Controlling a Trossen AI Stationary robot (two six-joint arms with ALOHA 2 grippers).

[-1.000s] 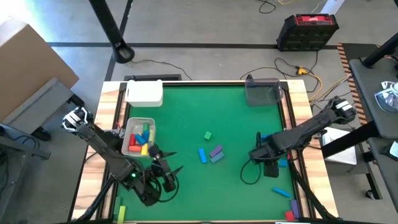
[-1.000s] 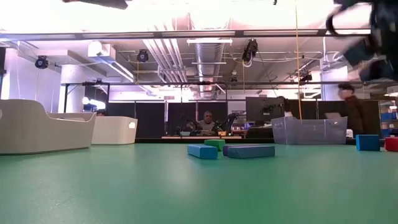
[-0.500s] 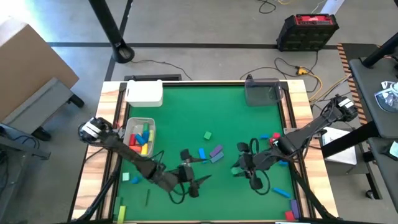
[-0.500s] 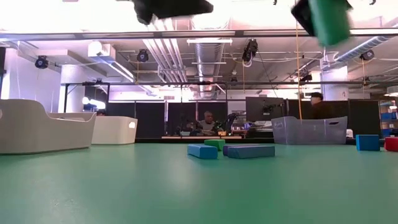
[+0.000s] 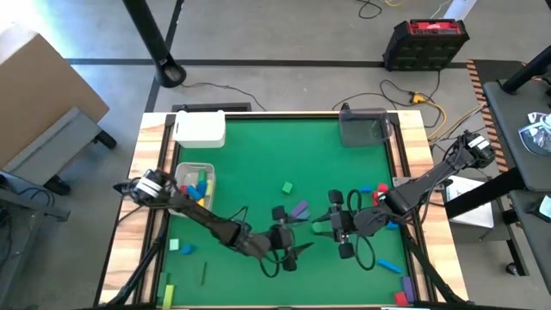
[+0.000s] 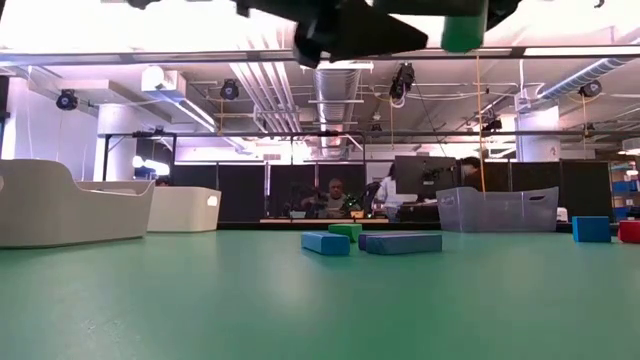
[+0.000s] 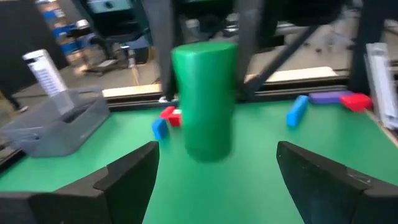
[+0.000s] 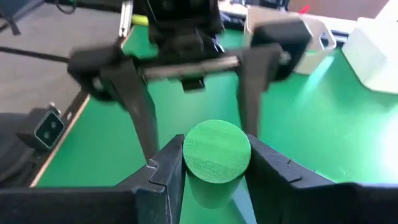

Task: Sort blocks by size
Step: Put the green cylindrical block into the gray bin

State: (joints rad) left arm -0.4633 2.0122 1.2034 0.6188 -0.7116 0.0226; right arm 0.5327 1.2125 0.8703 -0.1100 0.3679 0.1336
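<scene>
1. Gripping a green cylinder (image 8: 216,160) between closed-in fingers, the right gripper (image 5: 331,226) hangs above mid-table.
2. Left gripper (image 5: 297,245) faces it nearby, jaws spread wide, empty.

Hidden, cropped and blurred parts

In the low view both grippers and the green cylinder (image 6: 464,28) are cut off by the top edge. The right gripper (image 8: 214,171) covers the cylinder's sides in its wrist view. The blocks in the white tray (image 5: 194,168) overlap too much to count, and the left wrist view is motion-blurred.
</scene>
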